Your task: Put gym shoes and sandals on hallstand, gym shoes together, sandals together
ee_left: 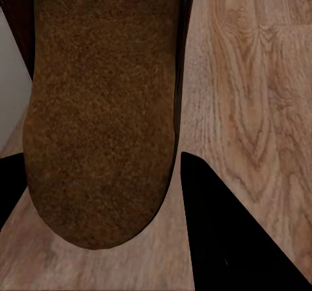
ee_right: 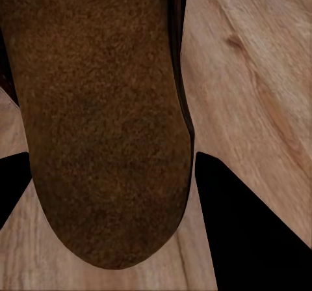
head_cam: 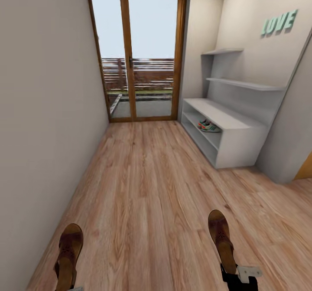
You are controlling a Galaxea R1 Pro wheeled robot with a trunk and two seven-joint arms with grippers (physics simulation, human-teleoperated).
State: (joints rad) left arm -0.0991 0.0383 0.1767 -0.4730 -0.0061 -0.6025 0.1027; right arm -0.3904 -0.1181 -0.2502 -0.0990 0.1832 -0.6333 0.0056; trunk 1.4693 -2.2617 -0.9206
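I hold one dark brown sandal in each hand. The left sandal [head_cam: 69, 252] points forward at the lower left, its rough sole [ee_left: 104, 109] clamped in my left gripper [ee_left: 104, 155], whose black fingers [ee_left: 227, 239] flank it. The right sandal [head_cam: 221, 234] is clamped the same way in my right gripper [head_cam: 232, 274], its sole [ee_right: 104, 122] between the dark fingers [ee_right: 253, 232]. Both gym shoes [head_cam: 208, 126], white and green, sit side by side in the upper open slot of the grey-white hallstand [head_cam: 234, 145] ahead on the right.
The wood-plank corridor floor [head_cam: 151, 187] runs ahead to a glass door with a wooden frame [head_cam: 138, 57]. A plain wall [head_cam: 43, 109] closes the left side. Two staggered wall shelves [head_cam: 242, 83] hang above the hallstand, and a grey panel edge [head_cam: 286, 161] stands beyond it on the right.
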